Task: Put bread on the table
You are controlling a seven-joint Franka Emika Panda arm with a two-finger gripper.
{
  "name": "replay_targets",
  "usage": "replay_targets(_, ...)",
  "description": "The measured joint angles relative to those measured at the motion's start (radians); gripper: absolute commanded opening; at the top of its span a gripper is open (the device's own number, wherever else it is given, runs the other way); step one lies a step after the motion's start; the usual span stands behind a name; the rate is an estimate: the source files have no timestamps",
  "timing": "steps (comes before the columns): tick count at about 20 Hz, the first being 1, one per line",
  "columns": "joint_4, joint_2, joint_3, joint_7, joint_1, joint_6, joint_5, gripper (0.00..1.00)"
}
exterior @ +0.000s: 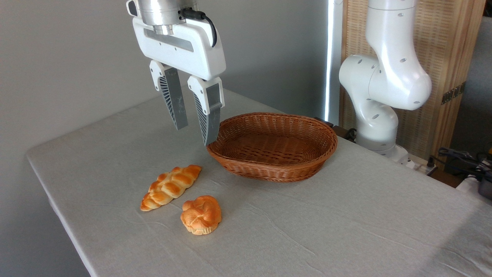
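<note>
bread [171,187] lying on the table [346,215] at seven o'clock from the raised gripper [195,134], which is hanging fully open, gripping nothing.

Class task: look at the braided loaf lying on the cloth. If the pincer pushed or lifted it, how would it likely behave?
The braided loaf lies flat and long, so it would probably slide or pivot rather than roll. Its glossy, lumpy crust may give the fingers an uneven hold. It looks light for its size, though the picture cannot confirm weight.

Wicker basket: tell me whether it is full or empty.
Empty. The wicker basket shows only its bare woven bottom; the braided bread and the round bun both lie outside it on the table.
</note>
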Motion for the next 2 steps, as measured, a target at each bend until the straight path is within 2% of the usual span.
replay_targets(2,0.000,0.000,0.000,0.000,0.000,0.000,0.000,1.00)
